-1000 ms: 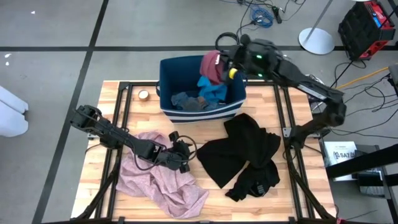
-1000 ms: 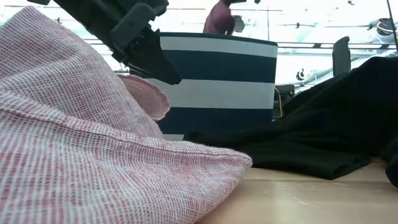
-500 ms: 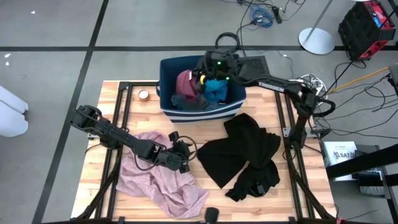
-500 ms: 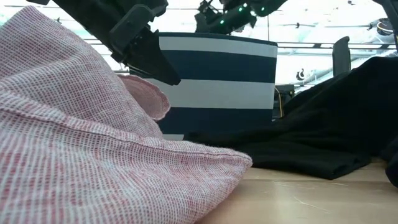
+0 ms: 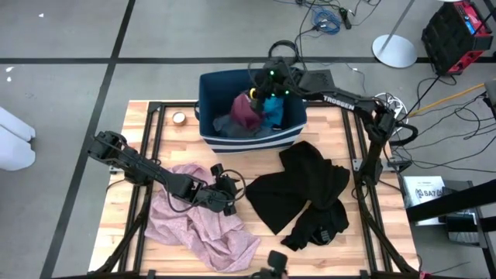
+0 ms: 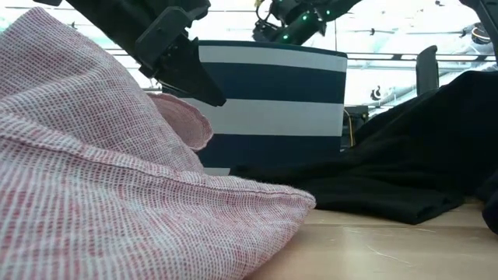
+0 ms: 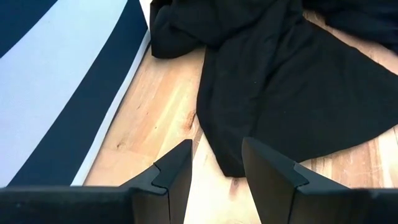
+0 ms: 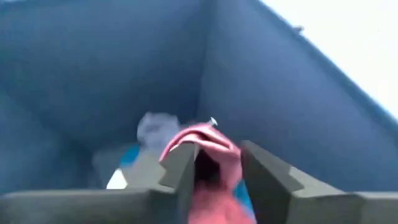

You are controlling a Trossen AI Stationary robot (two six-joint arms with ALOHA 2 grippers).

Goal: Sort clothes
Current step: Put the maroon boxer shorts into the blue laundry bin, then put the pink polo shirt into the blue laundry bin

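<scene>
Counter (image 5: 186, 147): pale wooden planks with visible grain, edged by a dark metal frame.

Bin (image 5: 209, 101): soft-sided dark blue fabric box, rectangular, with broad white stripes on its outer wall; it stands at the far middle of the counter. Inside lie a maroon piece (image 5: 246, 111), rumpled into a lump, a teal piece (image 5: 273, 108) beside it, and a grey-blue piece (image 5: 229, 124) folded low against the near wall.

Right gripper (image 5: 260, 94): held over the bin's opening, pointing down into it. In the right wrist view the two dark fingers (image 8: 267, 171) stand parted, with the maroon cloth bunched in the gap between them; whether they press it cannot be told.

Pink garment (image 5: 203, 229): large, pale, loosely crumpled on the near left of the counter. Close up in the low view its weave is a coarse knit with fine red-and-white ribbing and a stitched hem.

Left gripper (image 5: 227, 195): low over the pink garment's right edge, near the black cloth. Its wedge-shaped dark fingers (image 7: 176, 171) are apart, with only bare wood and a black hem showing between them.

Black garments (image 5: 302, 190): big, matte, smooth heaps with soft folds, spread across the near right of the counter.

Small round disc (image 5: 179, 118): pale, lying on the wood just left of the bin.
</scene>
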